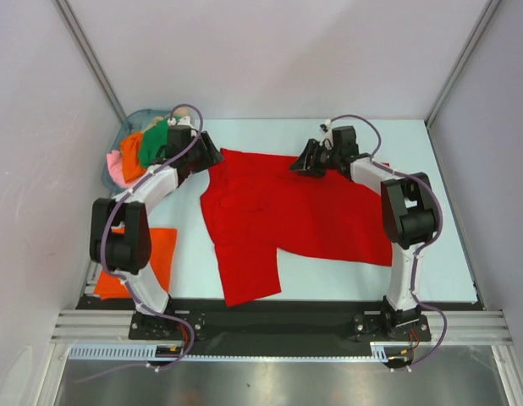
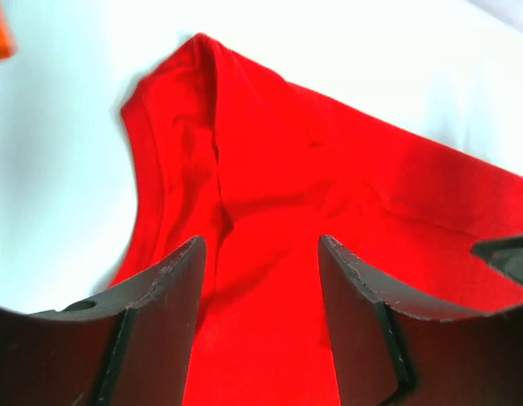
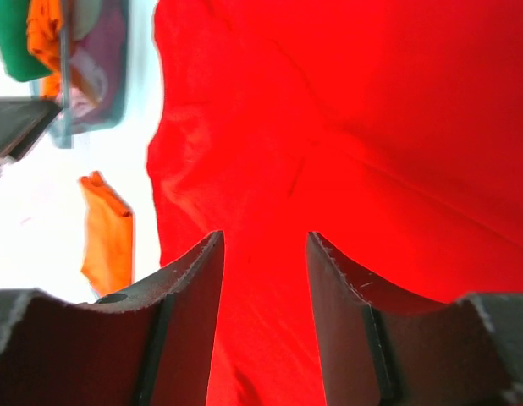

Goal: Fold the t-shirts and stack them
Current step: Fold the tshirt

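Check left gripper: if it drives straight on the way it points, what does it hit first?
The red t-shirt. The left gripper points down at it, jaws open, with cloth showing straight ahead in the gap and the table beneath. The remaining clearance is hard to judge.

Pale table (image 1: 452, 254), red t-shirt (image 1: 278, 211), orange t-shirt (image 1: 160, 254), basket (image 1: 130, 123)

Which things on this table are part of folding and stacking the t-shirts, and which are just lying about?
Part of the job:
red t-shirt, spread out in the middle
orange t-shirt, lying flat at the near left
green shirt, orange shirt and pink shirt, heaped in the basket

Just lying about:
the blue-grey basket itself, at the far left
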`<state>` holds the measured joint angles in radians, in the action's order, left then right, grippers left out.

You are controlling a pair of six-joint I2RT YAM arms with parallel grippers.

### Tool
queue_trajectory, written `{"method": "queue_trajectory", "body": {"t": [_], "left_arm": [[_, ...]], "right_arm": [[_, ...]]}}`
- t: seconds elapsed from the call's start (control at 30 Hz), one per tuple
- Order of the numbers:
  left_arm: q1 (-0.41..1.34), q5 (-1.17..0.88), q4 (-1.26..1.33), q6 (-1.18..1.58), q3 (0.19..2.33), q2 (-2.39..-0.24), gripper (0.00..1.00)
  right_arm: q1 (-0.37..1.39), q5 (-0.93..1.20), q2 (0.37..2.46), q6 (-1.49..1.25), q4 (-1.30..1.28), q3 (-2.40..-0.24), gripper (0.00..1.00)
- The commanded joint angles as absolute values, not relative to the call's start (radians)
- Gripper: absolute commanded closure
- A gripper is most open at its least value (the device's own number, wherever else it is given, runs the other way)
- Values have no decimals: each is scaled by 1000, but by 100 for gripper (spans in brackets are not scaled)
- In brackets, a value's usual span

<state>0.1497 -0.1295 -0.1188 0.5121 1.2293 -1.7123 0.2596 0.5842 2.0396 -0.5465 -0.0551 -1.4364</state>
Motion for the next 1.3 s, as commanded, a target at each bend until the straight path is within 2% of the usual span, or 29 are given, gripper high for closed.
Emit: {"method": "queue_trajectory", "body": {"t": [0.0, 0.07, 0.1, 0.17, 0.2, 0.23, 0.43, 0.77, 0.9, 1.07, 1.17, 1.23, 1.27], "left_arm": [[156, -152, -75, 431, 1325, -1824, 39], [160, -144, -89, 425, 1371, -1882, 43], [160, -149, -81, 426, 1371, -1893, 45], [160, -161, -72, 422, 1368, -1907, 48], [161, -169, -80, 423, 1364, -1905, 54], [163, -175, -77, 429, 1336, -1899, 55], [210, -195, -87, 485, 1290, -1873, 57], [216, -207, -77, 564, 1250, -1855, 58], [216, -199, -80, 561, 1250, -1839, 58], [216, -202, -81, 568, 1258, -1833, 58], [216, -202, -81, 571, 1261, -1832, 58], [216, -192, -81, 569, 1259, -1824, 58], [216, -189, -83, 566, 1262, -1824, 58]], "right_arm": [[317, 656, 2098, -647, 101, -1409, 51], [340, 669, 2098, -777, 264, -1347, 53], [356, 669, 2103, -825, 320, -1312, 58], [393, 681, 2126, -943, 495, -1224, 61], [403, 677, 2132, -966, 527, -1206, 64], [426, 667, 2149, -991, 567, -1183, 67], [466, 640, 2187, -1025, 571, -1172, 78], [480, 584, 2178, -973, 474, -1169, 80], [492, 549, 2166, -951, 434, -1181, 73], [506, 548, 2187, -949, 405, -1215, 73], [509, 551, 2194, -973, 428, -1216, 83], [506, 552, 2184, -979, 437, -1212, 100], [505, 554, 2177, -976, 437, -1210, 100]]}}
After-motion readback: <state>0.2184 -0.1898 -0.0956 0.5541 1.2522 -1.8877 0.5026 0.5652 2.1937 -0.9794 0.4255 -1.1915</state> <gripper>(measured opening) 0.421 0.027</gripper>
